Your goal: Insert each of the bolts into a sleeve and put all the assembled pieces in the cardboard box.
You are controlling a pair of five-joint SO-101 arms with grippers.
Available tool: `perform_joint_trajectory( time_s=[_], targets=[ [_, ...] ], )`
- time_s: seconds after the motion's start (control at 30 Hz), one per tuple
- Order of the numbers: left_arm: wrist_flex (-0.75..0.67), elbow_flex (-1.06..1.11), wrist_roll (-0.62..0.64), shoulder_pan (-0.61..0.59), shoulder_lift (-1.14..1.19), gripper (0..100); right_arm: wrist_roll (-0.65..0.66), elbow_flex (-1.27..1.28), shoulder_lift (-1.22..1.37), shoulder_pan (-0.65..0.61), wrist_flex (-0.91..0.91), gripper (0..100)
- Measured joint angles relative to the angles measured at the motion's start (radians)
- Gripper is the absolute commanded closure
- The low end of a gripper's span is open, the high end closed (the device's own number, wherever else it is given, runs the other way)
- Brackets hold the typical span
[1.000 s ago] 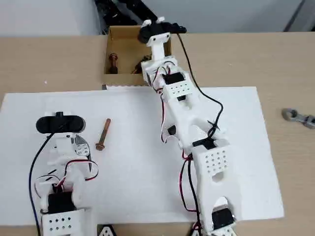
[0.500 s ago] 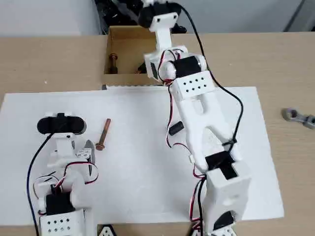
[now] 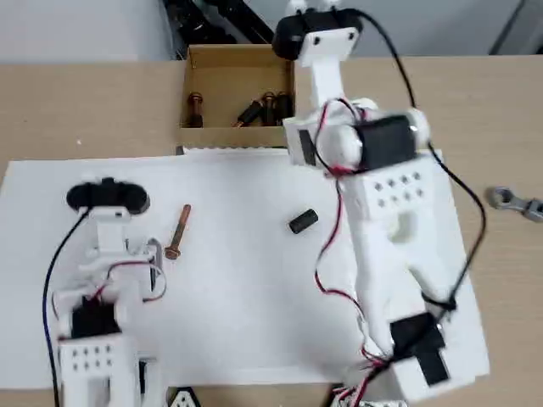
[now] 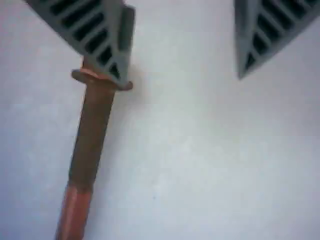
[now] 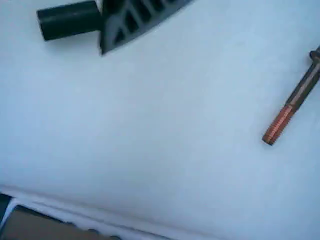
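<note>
Wooden tabletop (image 3: 85, 110) with a white sheet (image 3: 237, 314) spread over it carries everything. One loose copper bolt (image 3: 178, 231) lies flat on the sheet in front of the cardboard box (image 3: 238, 56), off its left corner and well apart from it. A black sleeve (image 3: 303, 221) lies on the sheet in front of the box's right corner. Inside the box lie several assembled pieces (image 3: 267, 108), one more (image 3: 196, 108) against its left wall. The left gripper (image 4: 180, 75) hangs spread wide farther from the box than the bolt, one fingertip (image 4: 117, 60) over the bolt's head. The right gripper (image 3: 300, 151) sits just off the box's right front corner; wide or narrow, I cannot tell. A metal tool (image 3: 513, 202) lies on bare wood far right of the box.
</note>
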Motion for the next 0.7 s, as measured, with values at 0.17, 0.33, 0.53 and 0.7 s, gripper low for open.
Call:
perform_joint_trajectory(
  time_s=[0.17, 0.33, 0.53, 0.7],
  targets=[
    [0.025, -0.245, 0.000, 0.000, 0.373, 87, 0.000, 0.083, -0.097, 0.034, 0.014, 82.6],
    [0.160, -0.506, -0.012, 0.000, 0.690, 87, 0.052, 0.267, -0.230, 0.028, 0.014, 82.5],
    [0.302, -0.723, -0.049, 0.069, 0.856, 87, 0.132, 0.539, -0.419, 0.031, 0.014, 82.6],
    [0.393, -0.819, -0.052, 0.164, 0.918, 86, 0.170, 0.721, -0.565, 0.029, 0.014, 82.6]
  ],
)
